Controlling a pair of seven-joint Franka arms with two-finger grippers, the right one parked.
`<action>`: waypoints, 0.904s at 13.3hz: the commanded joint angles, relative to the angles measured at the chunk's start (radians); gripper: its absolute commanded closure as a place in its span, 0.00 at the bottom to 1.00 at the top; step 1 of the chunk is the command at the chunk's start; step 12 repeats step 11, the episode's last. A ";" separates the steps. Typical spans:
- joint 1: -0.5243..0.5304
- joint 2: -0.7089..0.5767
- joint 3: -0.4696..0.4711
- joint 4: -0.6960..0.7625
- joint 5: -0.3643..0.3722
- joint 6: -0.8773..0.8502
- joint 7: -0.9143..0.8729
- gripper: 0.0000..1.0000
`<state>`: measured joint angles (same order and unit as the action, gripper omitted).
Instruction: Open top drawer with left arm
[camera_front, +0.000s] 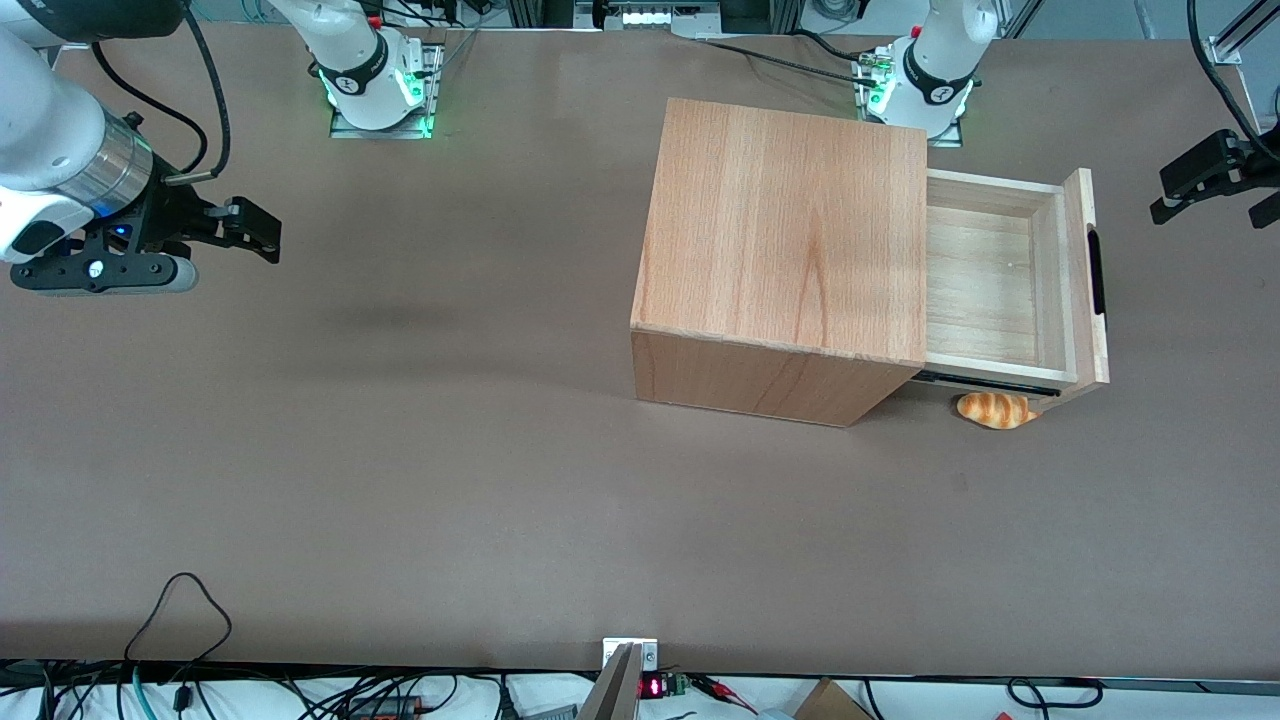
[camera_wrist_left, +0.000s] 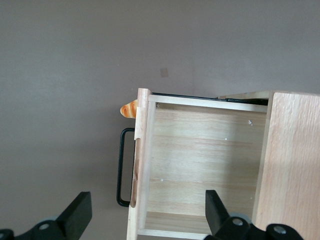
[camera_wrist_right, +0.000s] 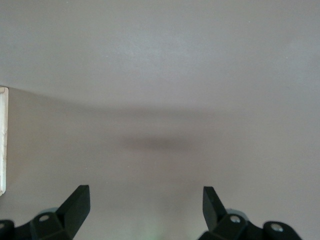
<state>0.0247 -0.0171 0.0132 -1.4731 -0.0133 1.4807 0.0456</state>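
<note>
The top drawer (camera_front: 985, 280) stands pulled well out of the wooden cabinet (camera_front: 790, 230), and its pale plank floor (camera_wrist_left: 200, 160) is bare. The black handle (camera_front: 1097, 272) runs along the thick front panel. My left arm's gripper (camera_front: 1165, 195) hangs in front of that panel, apart from it and raised above the table, toward the working arm's end. In the left wrist view the gripper (camera_wrist_left: 148, 216) is open, looking down on the front panel and handle (camera_wrist_left: 120, 170), and it holds nothing.
A small orange-striped bread roll (camera_front: 995, 409) lies on the brown table (camera_front: 400, 450) under the open drawer's corner nearer the front camera; it also peeks out beside the front panel as the roll (camera_wrist_left: 128, 109). Cables run along the table's near edge.
</note>
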 joint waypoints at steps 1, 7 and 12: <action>-0.037 -0.009 0.008 0.008 0.029 -0.016 -0.043 0.00; -0.038 -0.011 -0.002 0.045 0.030 -0.036 -0.041 0.00; -0.037 -0.011 0.002 0.048 0.026 -0.036 -0.006 0.00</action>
